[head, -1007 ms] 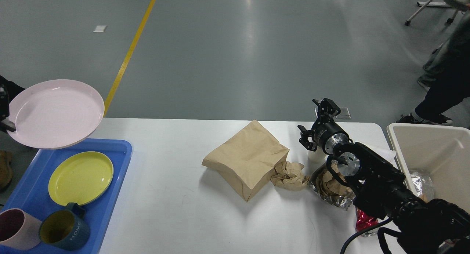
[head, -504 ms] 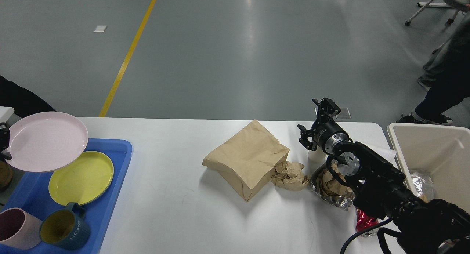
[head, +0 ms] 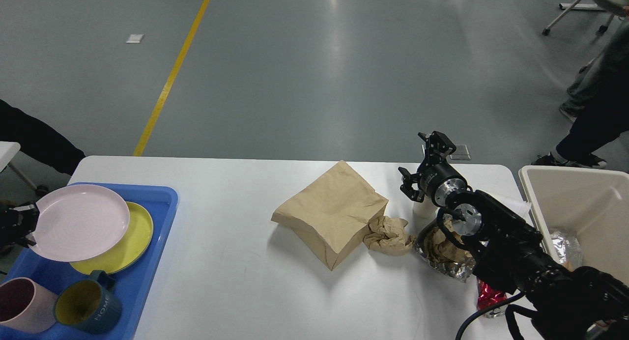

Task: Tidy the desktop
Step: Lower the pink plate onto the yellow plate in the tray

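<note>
A tray (head: 162, 202) is sitting at the desktop's (head: 236, 281) left end, holding a yellow plate (head: 78, 222) with two mugs (head: 88, 305) in front, and my left gripper is holding a pink plate above it. A bag (head: 329, 212) is lying mid-desktop, with crumpled paper (head: 388, 234) and foil (head: 442, 261) just right of it. A bin (head: 575, 202) is standing at the right end.

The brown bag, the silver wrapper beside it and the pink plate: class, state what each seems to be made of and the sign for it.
Brown bag: kraft paper, matte, with sharp folds and soft creases.
Silver wrapper: probably aluminium foil, shiny and crinkled, with bright glints.
Pink plate: likely plastic or melamine, possibly glazed ceramic; smooth, with a soft sheen.
</note>
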Controlling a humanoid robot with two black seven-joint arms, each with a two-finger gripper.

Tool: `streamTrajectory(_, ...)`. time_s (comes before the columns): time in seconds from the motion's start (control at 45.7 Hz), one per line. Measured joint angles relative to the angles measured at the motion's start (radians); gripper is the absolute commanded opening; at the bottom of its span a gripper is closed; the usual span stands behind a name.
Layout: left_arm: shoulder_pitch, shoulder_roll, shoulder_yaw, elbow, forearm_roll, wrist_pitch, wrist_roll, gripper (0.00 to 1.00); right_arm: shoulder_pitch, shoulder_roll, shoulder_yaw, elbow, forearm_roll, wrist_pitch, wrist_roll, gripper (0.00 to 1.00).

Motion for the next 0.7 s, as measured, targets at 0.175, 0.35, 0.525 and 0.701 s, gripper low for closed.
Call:
streamTrajectory(0.175,0.047,-0.023,-0.034,0.0,0.0,0.013,0.033,0.0,0.0,0.0,0.0,0.0,0.0,0.0,0.0,1.0)
streamTrajectory(0.35,0.055,-0.041,-0.046,0.0,0.0,0.057,0.048,0.0,0.0,0.0,0.0,0.0,0.0,0.0,0.0,1.0)
streamTrajectory(0.525,0.055,-0.046,-0.066,0.0,0.0,0.073,0.054,0.0,0.0,0.0,0.0,0.0,0.0,0.0,0.0,1.0)
streamTrajectory(0.701,0.055,-0.044,-0.085,0.0,0.0,0.076,0.055,0.0,0.0,0.0,0.0,0.0,0.0,0.0,0.0,1.0)
